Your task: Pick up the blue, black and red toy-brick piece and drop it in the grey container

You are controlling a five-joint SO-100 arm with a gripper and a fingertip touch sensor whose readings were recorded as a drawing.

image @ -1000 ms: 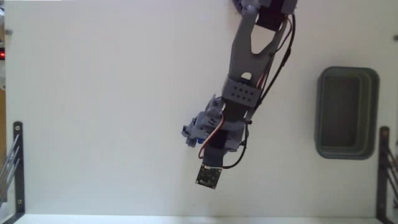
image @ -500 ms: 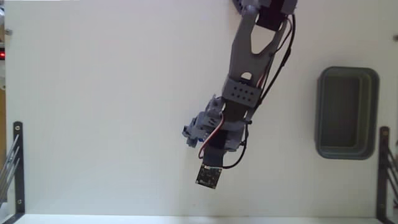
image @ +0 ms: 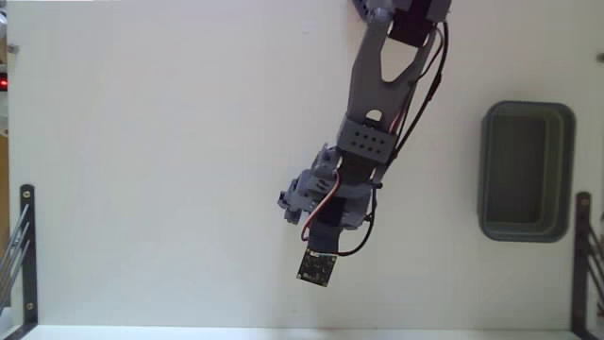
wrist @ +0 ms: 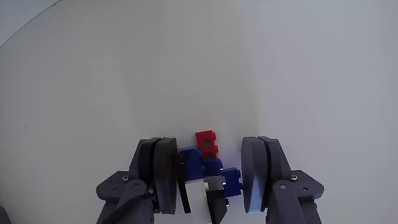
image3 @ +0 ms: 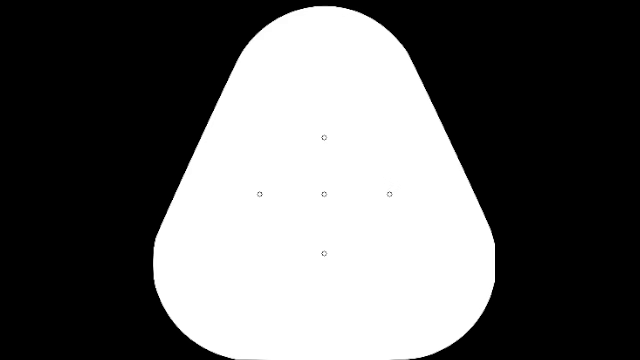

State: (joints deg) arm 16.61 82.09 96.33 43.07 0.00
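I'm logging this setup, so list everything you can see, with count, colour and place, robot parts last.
small toy-brick piece: one, blue, red, white and black, between the end effector's fingers in the wrist view.
dark grey rectangular plastic tray: one, right side of the fixed view, nothing visible inside.
white table: one, under everything.
black metal frames: two, left and right table edges.
grey robot arm: one, reaching from top centre.
end effector: one, dark grey, fingers flanking the bricks.

The white tabletop (image: 160, 170) is seen from straight above in the fixed view, from well off, with the grey jointed arm (image: 377, 85) entering from the top edge. In the wrist view, the tabletop is seen from close by, past the dark grey two-fingered hand (wrist: 208, 168) at the bottom edge. Only the hand and the patch of tabletop around it are shared by both views.
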